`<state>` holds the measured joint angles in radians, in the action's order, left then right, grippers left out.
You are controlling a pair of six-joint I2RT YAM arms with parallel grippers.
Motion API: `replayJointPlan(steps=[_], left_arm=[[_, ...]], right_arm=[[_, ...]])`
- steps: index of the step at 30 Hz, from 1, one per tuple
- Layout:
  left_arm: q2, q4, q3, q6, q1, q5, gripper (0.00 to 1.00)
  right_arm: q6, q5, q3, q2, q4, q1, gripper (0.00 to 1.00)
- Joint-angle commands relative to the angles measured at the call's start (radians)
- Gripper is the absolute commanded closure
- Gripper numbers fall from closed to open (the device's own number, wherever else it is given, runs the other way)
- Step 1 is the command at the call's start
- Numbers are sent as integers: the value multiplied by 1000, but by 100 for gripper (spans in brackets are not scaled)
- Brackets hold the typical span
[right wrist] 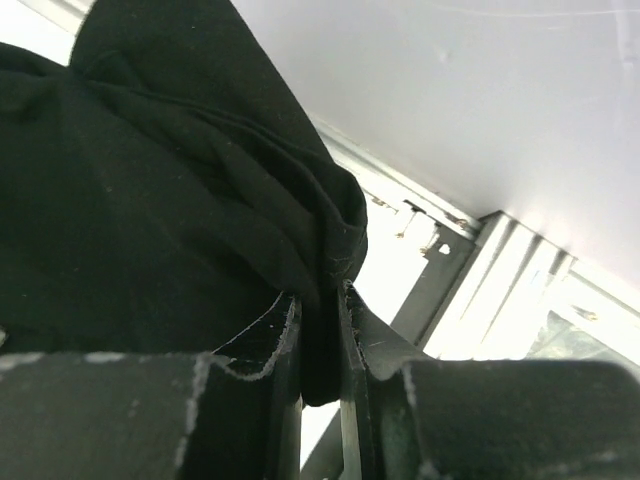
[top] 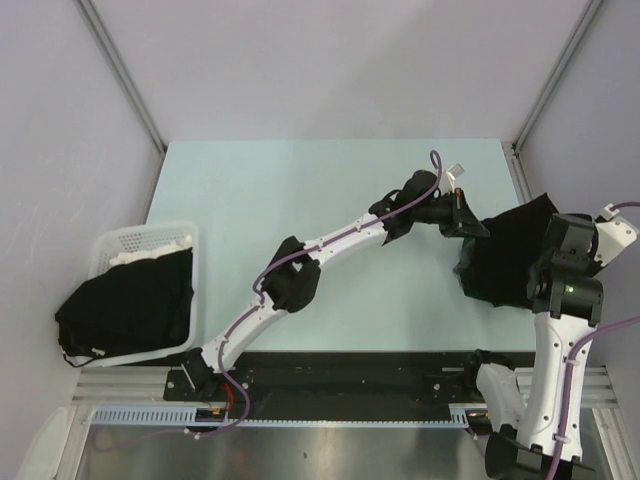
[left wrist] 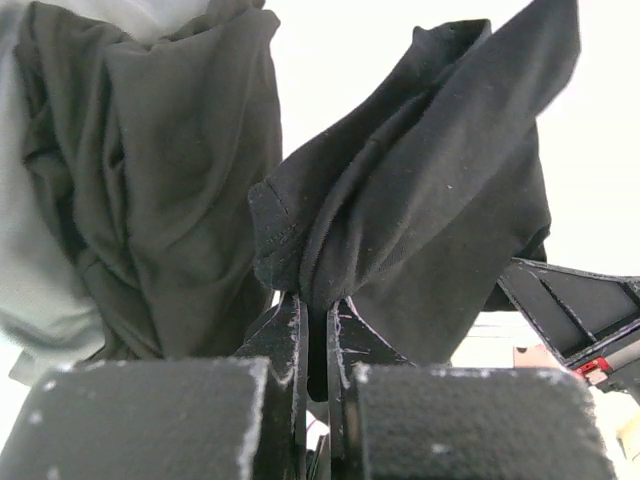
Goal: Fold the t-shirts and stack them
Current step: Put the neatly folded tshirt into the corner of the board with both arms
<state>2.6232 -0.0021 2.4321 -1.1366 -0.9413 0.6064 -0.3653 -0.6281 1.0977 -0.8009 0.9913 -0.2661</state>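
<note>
One black t-shirt (top: 505, 255) hangs bunched above the table's right edge, held up between both grippers. My left gripper (top: 472, 228) reaches in from the left and is shut on a gathered fold of it (left wrist: 430, 200), the cloth pinched between the fingertips (left wrist: 315, 305). Coming from the right, my right gripper (top: 553, 232) is shut on another edge of the same t-shirt (right wrist: 150, 200), with cloth squeezed between its jaws (right wrist: 320, 300). More black t-shirts (top: 125, 305) lie piled in the white basket (top: 150, 235) at the left.
The pale green table top (top: 300, 200) lies between the basket and the held shirt. Grey walls and metal frame posts (top: 120, 70) close in the back and sides. The left arm (top: 290, 280) stretches diagonally across the table's near half.
</note>
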Motion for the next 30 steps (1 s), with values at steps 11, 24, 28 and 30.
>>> replayJointPlan(steps=[11, 24, 28, 30], left_arm=[[14, 111, 79, -48, 7, -5, 100], [20, 111, 70, -71, 7, 46, 100], [23, 106, 70, -69, 7, 46, 100], [27, 111, 71, -77, 9, 49, 100]], right_arm=[[-35, -15, 24, -80, 20, -24, 100], [71, -110, -113, -113, -149, -36, 100], [83, -113, -150, -113, -200, -38, 100], [91, -125, -157, -122, -227, -39, 100]])
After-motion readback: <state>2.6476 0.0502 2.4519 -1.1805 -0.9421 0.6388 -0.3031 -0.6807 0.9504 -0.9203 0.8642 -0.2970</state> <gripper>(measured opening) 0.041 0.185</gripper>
